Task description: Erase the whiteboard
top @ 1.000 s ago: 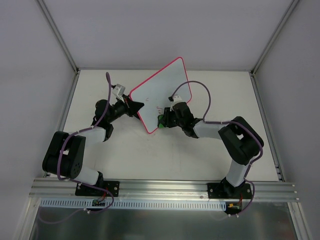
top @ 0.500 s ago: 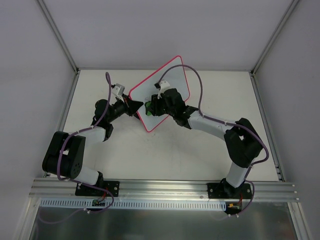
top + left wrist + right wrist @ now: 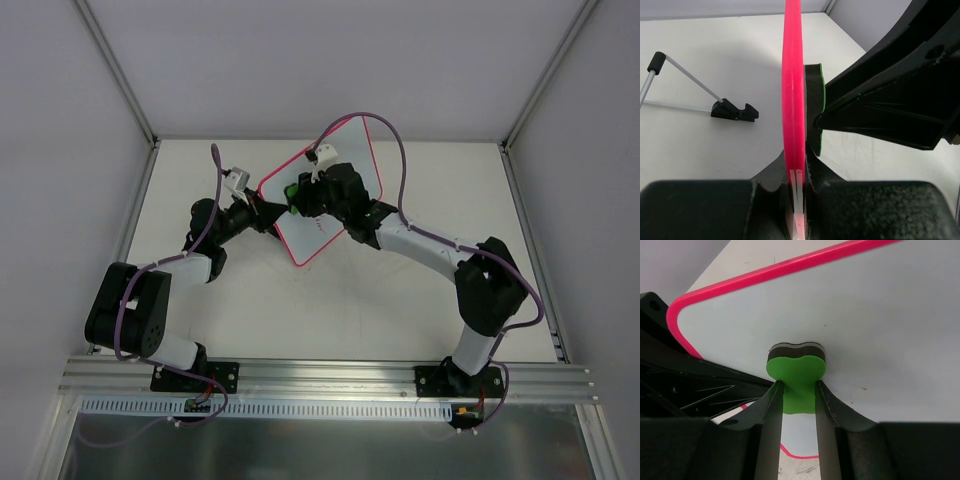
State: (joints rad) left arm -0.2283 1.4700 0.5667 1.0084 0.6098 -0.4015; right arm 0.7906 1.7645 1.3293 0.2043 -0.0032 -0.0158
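Note:
The whiteboard, glossy white with a pink-red rim, stands tilted on a corner at the back middle of the table. My left gripper is shut on its left edge; in the left wrist view the rim runs edge-on between my jaws. My right gripper is shut on the green eraser and presses its dark felt face against the board near the left edge. In the right wrist view the eraser sits between my fingers on the white surface. Faint red specks remain beside it.
A black-footed wire stand lies on the table behind the board. White enclosure walls surround the table on three sides, and an aluminium rail runs along the near edge. The right arm's cable arcs over the board's top.
My right gripper has carried the eraser from the board's lower corner up and left across the surface to near the left edge. The left gripper has kept its hold.

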